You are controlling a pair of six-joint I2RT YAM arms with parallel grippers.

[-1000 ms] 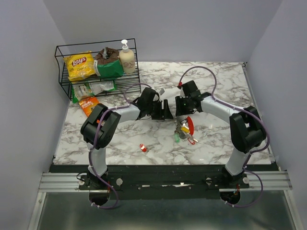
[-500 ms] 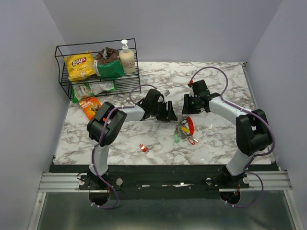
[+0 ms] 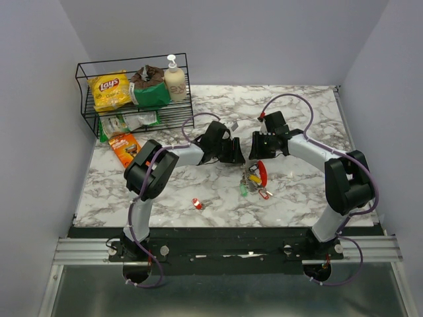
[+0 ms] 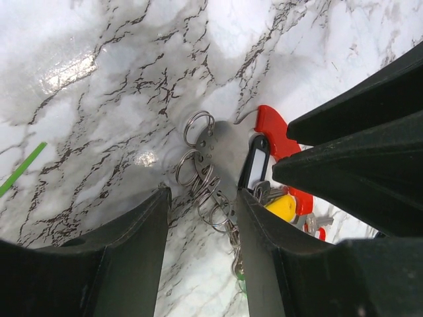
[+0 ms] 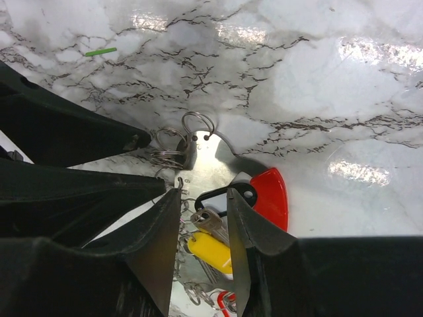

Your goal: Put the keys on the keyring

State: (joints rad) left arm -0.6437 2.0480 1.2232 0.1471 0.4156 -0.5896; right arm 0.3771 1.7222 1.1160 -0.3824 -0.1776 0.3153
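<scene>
1. The right pincer (image 5: 203, 211) stood narrow but open above the keyring, which lay on the surface (image 3: 165, 191), near its centre. Some keys (image 5: 210, 252) were on it.
2. The left pincer (image 4: 201, 218) stood partly open, its fingers (image 4: 132, 251) on either side of the silvery rings (image 4: 198, 125), with no contact visible.
3. If it closed on several rings at once, they could twist or slip, and the keyring could be dragged along the surface.
4. A red-headed key (image 3: 197, 204) lay well apart, near the front edge, not yet on the keyring.
5. The surface was white marble with dark veins. A wire basket (image 3: 132, 63) of snacks stood at the far left, between plain grey walls (image 3: 264, 39).
</scene>
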